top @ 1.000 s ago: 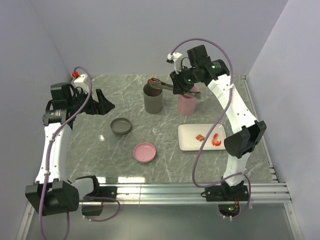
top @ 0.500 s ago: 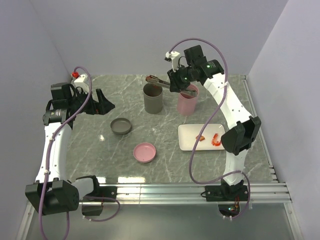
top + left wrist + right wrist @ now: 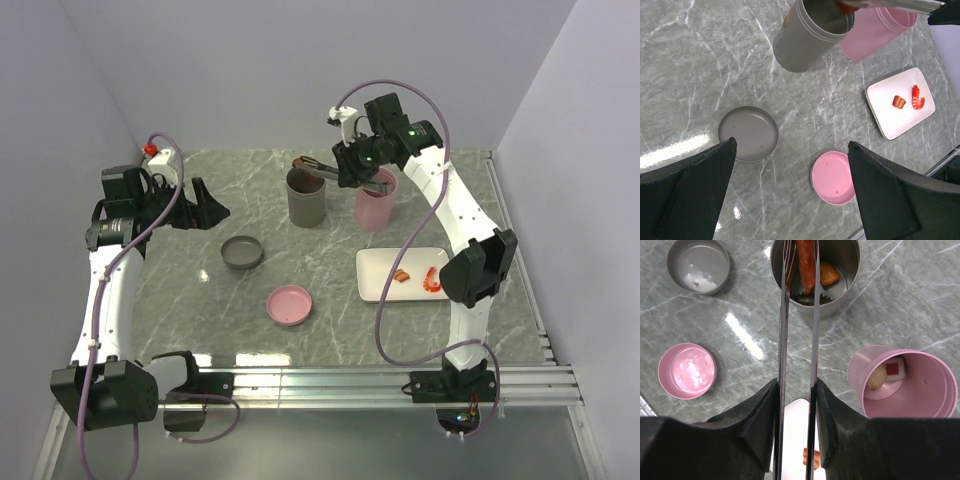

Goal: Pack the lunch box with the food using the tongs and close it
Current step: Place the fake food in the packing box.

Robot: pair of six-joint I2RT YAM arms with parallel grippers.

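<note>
The scene looks like a robotics lab test cell, not a home or kitchen. Plain pale walls (image 3: 260, 70) close in a grey marble-patterned surface (image 3: 200, 290) on three sides, with no furniture or fittings around it. An aluminium rail (image 3: 330, 385) runs along the near edge, and two white-and-black robot arms, the left arm (image 3: 110, 290) and the right arm (image 3: 460, 215), are bolted to it. A purple cable (image 3: 380, 82) loops loosely over the right arm. The only domestic items are props: toy food pieces (image 3: 432, 281), a white tray (image 3: 375, 275), a grey cup and a pink cup, their lids, and metal tongs.
</note>
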